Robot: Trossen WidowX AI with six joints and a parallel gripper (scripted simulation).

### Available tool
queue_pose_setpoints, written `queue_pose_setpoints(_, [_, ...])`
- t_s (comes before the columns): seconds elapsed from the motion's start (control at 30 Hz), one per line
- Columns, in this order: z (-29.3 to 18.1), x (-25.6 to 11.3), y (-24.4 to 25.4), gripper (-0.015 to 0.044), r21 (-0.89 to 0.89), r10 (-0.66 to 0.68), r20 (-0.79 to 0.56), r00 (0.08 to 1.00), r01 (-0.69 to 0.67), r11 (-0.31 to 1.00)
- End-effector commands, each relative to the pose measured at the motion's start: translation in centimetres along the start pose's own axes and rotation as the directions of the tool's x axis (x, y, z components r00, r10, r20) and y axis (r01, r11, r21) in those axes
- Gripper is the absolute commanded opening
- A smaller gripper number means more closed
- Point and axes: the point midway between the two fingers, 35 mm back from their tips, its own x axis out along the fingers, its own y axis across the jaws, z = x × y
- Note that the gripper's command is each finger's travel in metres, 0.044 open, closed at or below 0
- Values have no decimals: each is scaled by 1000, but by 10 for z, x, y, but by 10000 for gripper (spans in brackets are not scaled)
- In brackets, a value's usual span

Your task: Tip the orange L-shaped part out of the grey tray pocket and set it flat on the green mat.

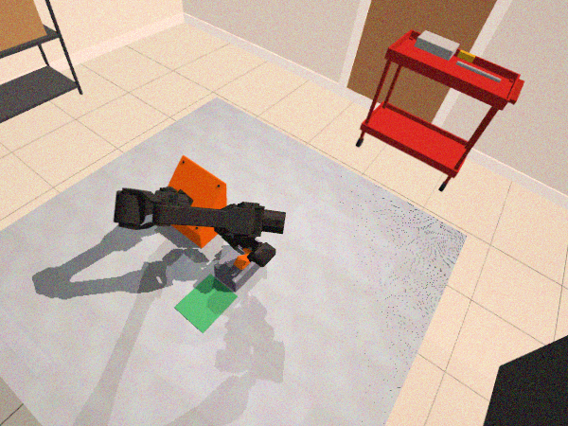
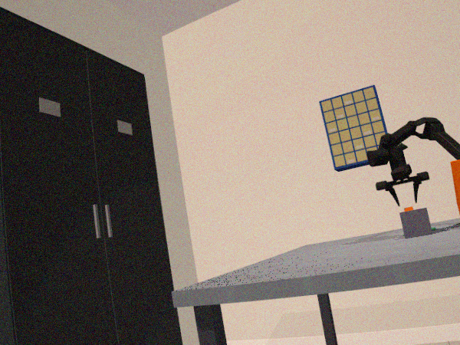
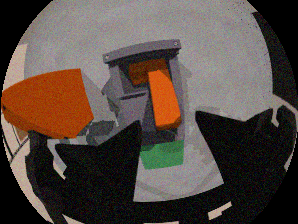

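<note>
The orange L-shaped part (image 1: 242, 261) (image 2: 409, 208) (image 3: 164, 97) is tilted in the grey tray (image 1: 246, 276) (image 2: 415, 223) (image 3: 142, 51). Its L-shaped end is low in the pocket by the far rim in the wrist view; its long arm rises towards the gripper, with the raised end above the tray's top. My gripper (image 2: 408, 204) (image 3: 168, 119) is open and empty, just above the tray, with its fingertips either side of the raised end and not touching it. The green mat (image 1: 199, 310) (image 2: 433, 229) (image 3: 164, 156) lies beside the tray.
A large orange block (image 1: 204, 189) (image 2: 455, 184) (image 3: 50, 102) stands under the arm on the tabletop (image 1: 331, 308), to one side of the tray. A red cart (image 1: 417, 137) stands on the floor beyond the table.
</note>
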Motion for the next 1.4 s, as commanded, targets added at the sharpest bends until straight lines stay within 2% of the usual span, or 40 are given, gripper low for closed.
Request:
queue_pose_setpoints(0.0, [0,8,0,280,-5,-1,-3,1000,1,1000])
queue_pose_setpoints(0.87, [-1,45,1,280,-5,-1,-6,1000,1,1000])
queue_pose_setpoints(1.03, [-1,42,1,149,0,1,-3,1000,-1,1000])
queue_pose_setpoints(1.37, [-1,42,1,82,0,1,-3,1000,-1,1000])
